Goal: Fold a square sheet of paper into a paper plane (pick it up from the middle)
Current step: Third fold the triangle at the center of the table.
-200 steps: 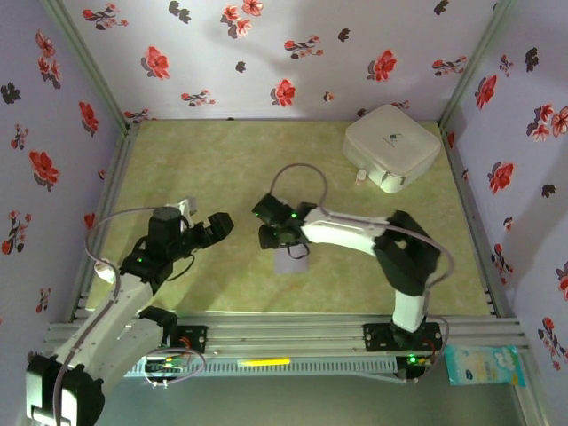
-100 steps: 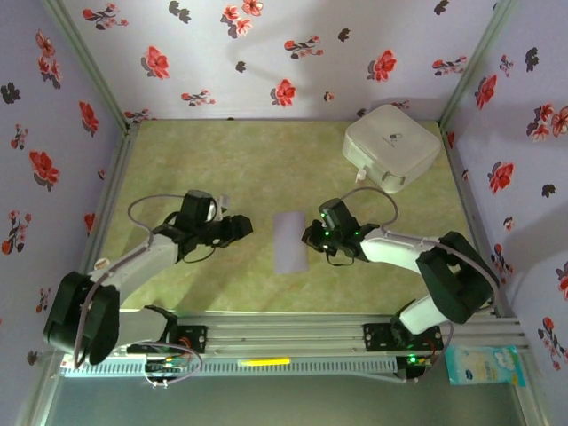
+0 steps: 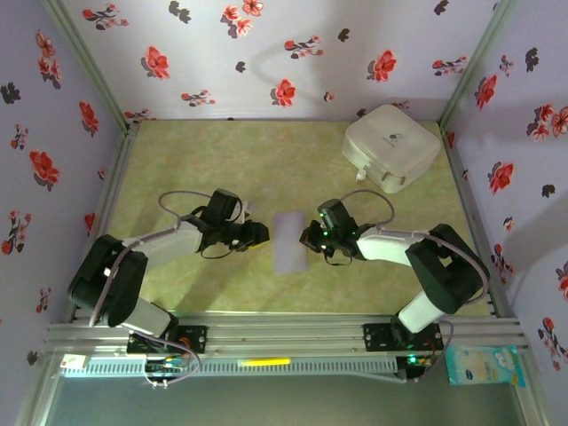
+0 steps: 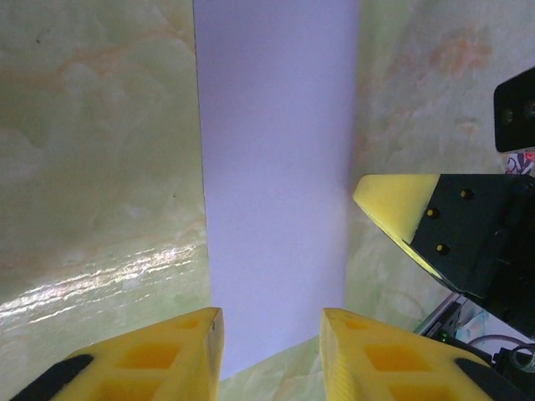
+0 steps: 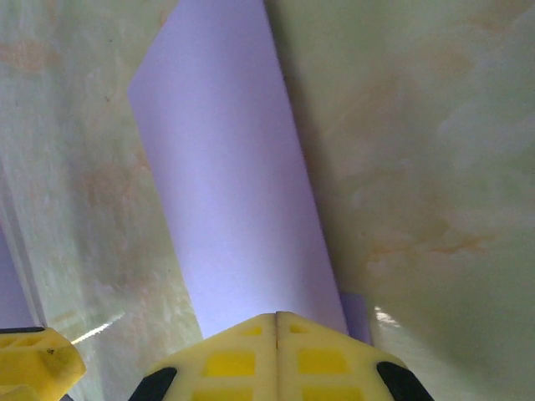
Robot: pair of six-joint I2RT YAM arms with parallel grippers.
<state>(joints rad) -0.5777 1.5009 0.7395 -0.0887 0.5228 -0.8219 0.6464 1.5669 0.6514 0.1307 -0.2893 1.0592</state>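
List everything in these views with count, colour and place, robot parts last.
paper sheet: one, pale lavender, narrow rectangle flat at table centre, between the pincers.
box: one, white, rounded, far right corner of the table.
table: one, pale green marbled.
walls: three, lilac with red and dark flowers, around the table.
packet: one, light blue, outside the near right corner.
left pincer: one, yellow fingers, open, left of the sheet.
right pincer: one, yellow fingers, shut, tip at the sheet's right edge.

2 white arms (image 3: 390, 241), black joints, grey cables (image 3: 173, 197) — yellow fingers (image 5: 242, 359)
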